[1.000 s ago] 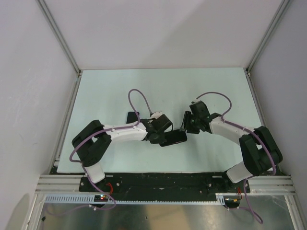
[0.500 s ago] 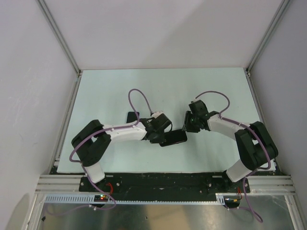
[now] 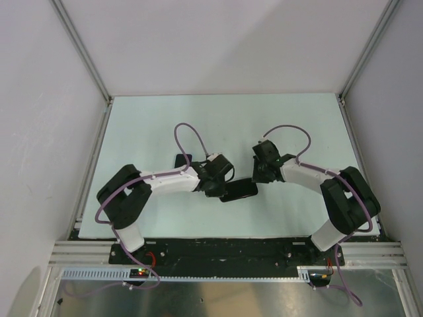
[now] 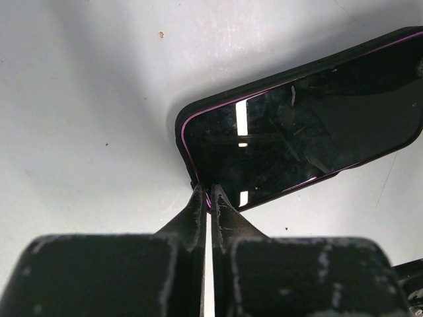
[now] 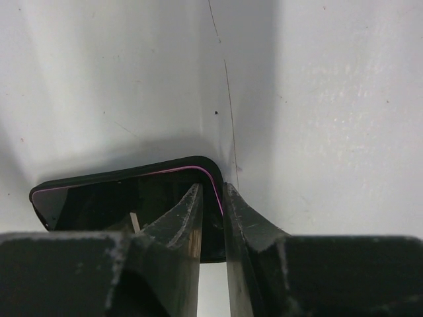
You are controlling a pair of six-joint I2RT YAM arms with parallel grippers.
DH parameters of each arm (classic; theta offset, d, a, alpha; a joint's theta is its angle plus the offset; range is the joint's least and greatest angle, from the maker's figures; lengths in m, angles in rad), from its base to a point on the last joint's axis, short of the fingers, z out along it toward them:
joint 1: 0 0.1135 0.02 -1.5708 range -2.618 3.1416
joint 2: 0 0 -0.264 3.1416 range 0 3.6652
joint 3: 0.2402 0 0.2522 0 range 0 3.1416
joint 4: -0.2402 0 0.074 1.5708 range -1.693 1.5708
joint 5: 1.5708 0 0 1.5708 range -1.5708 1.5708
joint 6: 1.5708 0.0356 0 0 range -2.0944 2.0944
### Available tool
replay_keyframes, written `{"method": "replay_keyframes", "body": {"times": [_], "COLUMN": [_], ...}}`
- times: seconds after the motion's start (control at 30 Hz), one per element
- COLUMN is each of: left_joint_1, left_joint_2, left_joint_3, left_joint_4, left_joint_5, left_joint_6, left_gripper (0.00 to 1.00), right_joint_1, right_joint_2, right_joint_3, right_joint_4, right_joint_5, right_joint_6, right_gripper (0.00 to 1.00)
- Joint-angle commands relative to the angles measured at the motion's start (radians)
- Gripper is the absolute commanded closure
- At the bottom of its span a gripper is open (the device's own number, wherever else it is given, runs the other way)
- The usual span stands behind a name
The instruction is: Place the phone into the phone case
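1. Pale mint table top (image 3: pixel 297 125), filling the middle of the overhead view, boxed in by white walls and aluminium posts (image 3: pixel 82 49).
2. Black base plate (image 3: pixel 225 251) along the near edge, with both arm bases bolted on.
3. Left arm (image 3: pixel 165 183), white and black, bent in from the left and reaching toward table centre. Right arm (image 3: pixel 310 177) mirrored from the right.
4. Purple cables (image 3: pixel 182 132) looping up over each forearm.
5. Phone (image 4: pixel 304 132), dark glossy screen up, lying flat on the table near the centre, between the two wrists. Thin magenta line round the screen, black case rim (image 4: pixel 310 70) just outside it.
6. Left gripper (image 4: pixel 207 193): fingers pressed together, only a hairline between them, tips touching the phone's short edge just beside a corner. Cannot tell whether any rim is caught in there.
7. Right gripper (image 5: pixel 213 188): fingers close together but slightly apart, set astride the rim at the opposite end's corner, one finger over the screen, the other outside the edge. Cannot tell whether actually clamped on the rim.
8. Small dark flat object (image 3: pixel 181 160) on the table just behind the left forearm, partly hidden, too unclear to name.
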Motion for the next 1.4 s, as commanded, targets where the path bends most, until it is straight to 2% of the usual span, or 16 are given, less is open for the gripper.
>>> {"method": "replay_keyframes", "body": {"times": [0.0, 0.5, 0.87, 1.0, 1.07, 1.27, 1.37], "left_joint_1": [-0.01, 0.026, 0.052, 0.054, 0.055, 0.068, 0.074], "left_joint_2": [0.093, 0.088, 0.08, 0.065, 0.041, -0.05, -0.091], "left_joint_3": [-0.044, -0.044, -0.045, -0.041, -0.04, -0.022, -0.014], "left_joint_4": [0.16, 0.158, 0.144, 0.143, 0.14, 0.111, 0.092], "left_joint_5": [0.14, 0.172, 0.2, 0.201, 0.193, 0.162, 0.15], "left_joint_6": [-0.009, 0.029, 0.063, 0.069, 0.076, 0.106, 0.12], "left_gripper": [1.0, 1.0, 1.0, 1.0, 0.99, 0.85, 0.77], "right_joint_1": [0.043, 0.15, 0.239, 0.219, 0.198, 0.141, 0.123], "right_joint_2": [0.066, 0.236, 0.326, 0.226, 0.16, -0.038, -0.114], "right_joint_3": [0.007, 0.008, -0.014, -0.01, 0.005, 0.059, 0.055], "right_joint_4": [-0.076, -0.118, -0.141, -0.131, -0.133, -0.141, -0.154], "right_joint_5": [0.093, 0.093, 0.125, 0.136, 0.141, 0.124, 0.124], "right_joint_6": [-0.006, 0.023, 0.108, 0.11, 0.102, 0.09, 0.106], "right_gripper": [0.8, 0.82, 0.79, 0.73, 0.66, 0.49, 0.45]}}
